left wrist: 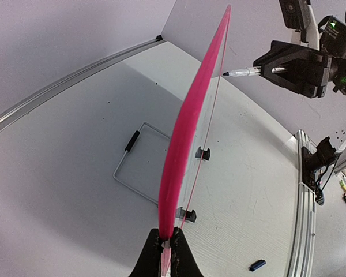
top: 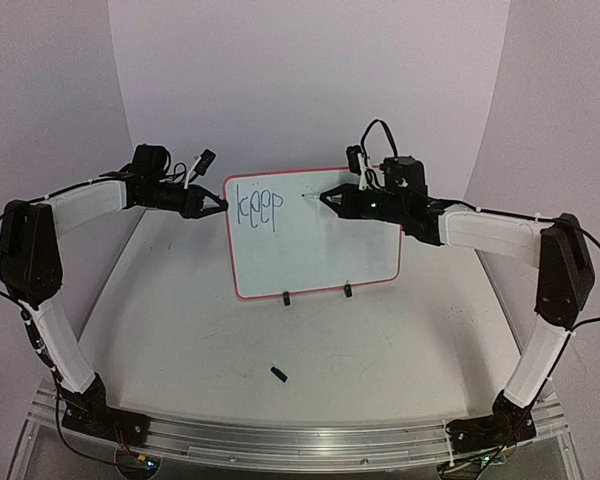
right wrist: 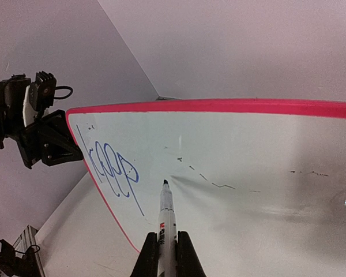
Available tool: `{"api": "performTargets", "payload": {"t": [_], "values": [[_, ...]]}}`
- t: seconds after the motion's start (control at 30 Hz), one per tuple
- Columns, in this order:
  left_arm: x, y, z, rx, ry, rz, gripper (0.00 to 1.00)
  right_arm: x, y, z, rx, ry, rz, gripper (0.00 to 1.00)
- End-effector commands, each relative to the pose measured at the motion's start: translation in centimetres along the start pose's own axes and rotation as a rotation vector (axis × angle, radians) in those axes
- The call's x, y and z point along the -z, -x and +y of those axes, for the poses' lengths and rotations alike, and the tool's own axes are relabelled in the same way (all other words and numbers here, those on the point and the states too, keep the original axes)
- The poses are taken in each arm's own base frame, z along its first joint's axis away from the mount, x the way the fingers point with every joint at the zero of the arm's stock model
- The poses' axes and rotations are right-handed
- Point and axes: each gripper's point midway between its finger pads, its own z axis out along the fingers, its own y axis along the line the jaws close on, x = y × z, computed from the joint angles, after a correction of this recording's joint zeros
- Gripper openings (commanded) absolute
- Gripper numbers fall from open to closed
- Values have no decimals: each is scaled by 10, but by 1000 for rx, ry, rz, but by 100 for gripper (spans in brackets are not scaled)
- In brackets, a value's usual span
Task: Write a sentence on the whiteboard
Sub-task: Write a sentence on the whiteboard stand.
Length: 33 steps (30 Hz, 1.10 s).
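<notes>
We find the whiteboard (top: 320, 250) upright at centre frame on the worktop (top: 210, 350), blue lettering (top: 258, 208) "keep" at its upper left, left tool (top: 219, 203) clamped on its left rim, right tool (top: 326, 197) clamped on the marker (right wrist: 165, 213); we advise light, even strokes rightward of that word, with the rim clamp kept firm.

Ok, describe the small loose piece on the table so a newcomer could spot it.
Start at the whiteboard standing mid-table, then come forward past its two black feet. There lies a small dark blue piece, perhaps a pen cap. Unlike the feet, it sits alone, clear of the board.
</notes>
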Motion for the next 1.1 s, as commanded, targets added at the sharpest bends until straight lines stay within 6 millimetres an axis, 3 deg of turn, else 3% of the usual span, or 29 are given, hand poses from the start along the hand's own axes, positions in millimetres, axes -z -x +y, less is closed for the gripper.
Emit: {"api": "performTargets", "payload": {"t": [0.0, 0.27, 0.6, 0.7, 0.83, 1.07], "values": [[1, -4, -10, 8, 6, 40, 0, -7, 26, 2, 21, -5, -77, 0], [0, -5, -10, 9, 3, 40, 0, -8, 19, -7, 10, -40, -72, 0], [1, -3, -11, 6, 3, 38, 0, -3, -33, -19, -57, -46, 34, 0], [1, -3, -11, 5, 3, 36, 0, -1, -41, -17, -64, -31, 46, 0], [1, -3, -11, 6, 2, 38, 0, 8, -26, -4, -48, 8, 14, 0], [0, -4, -10, 7, 3, 39, 0, 28, 21, 22, -20, 65, -111, 0]]}}
